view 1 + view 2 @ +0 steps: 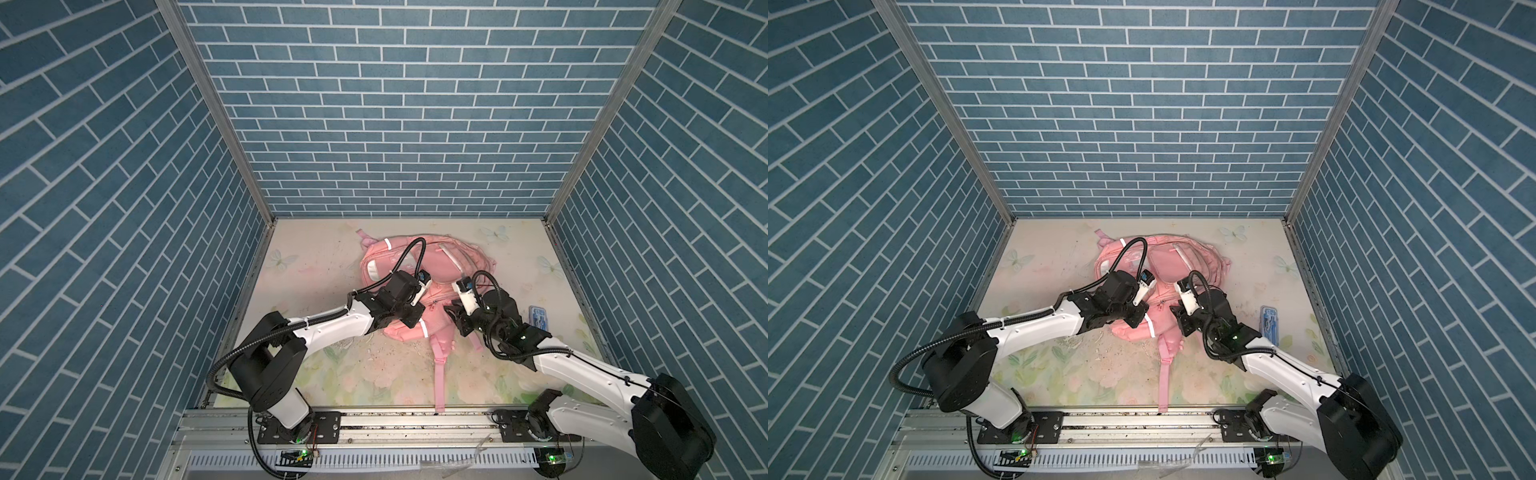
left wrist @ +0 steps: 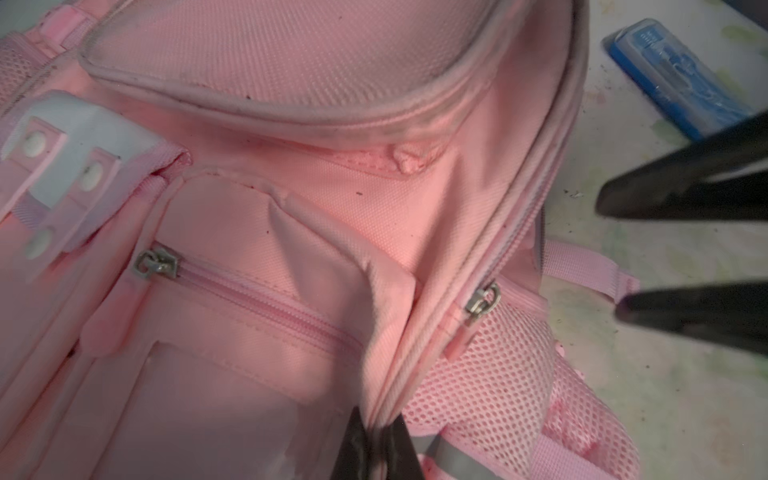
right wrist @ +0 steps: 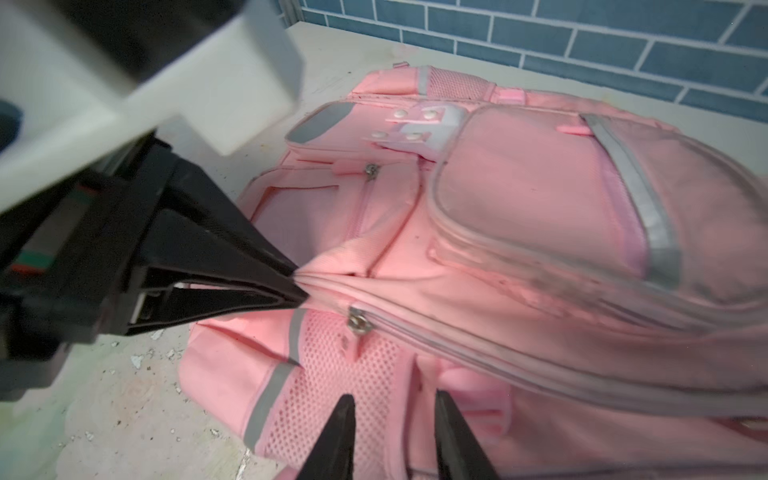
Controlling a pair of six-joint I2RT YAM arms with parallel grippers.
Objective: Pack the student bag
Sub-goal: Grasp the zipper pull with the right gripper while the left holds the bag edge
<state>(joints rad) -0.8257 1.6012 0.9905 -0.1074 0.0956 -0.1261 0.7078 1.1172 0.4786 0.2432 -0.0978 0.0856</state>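
While both arms lean in over the table (image 1: 374, 374), both top views show the pink bag (image 1: 442, 272) lying flat under them, its straps trailing back from the claws toward the arm bases. The left claw (image 1: 417, 324) is down on the bag's near end, and the right claw (image 1: 449, 311) sits just beside it, tips pointing its way. A blue case (image 1: 539, 320) lies on the table out past the right claw's wrist, apart from the bag.

From the left wrist camera, the left claw (image 2: 374, 451) is pinched together on a ridge of bag cloth along the zip seam. A metal zip pull (image 2: 482, 297) sits a little ahead of it, beside a mesh pocket (image 2: 490, 374). The right claw (image 2: 611, 255) shows off the bag's edge, fingers apart.

From the right wrist camera, the left claw (image 3: 301, 291) is clamped on that fold, the cloth gathered to a peak at its tips. The right claw (image 3: 392, 401) hangs spread over the mesh pocket, the zip pull just ahead; whether it touches the mesh I cannot tell.
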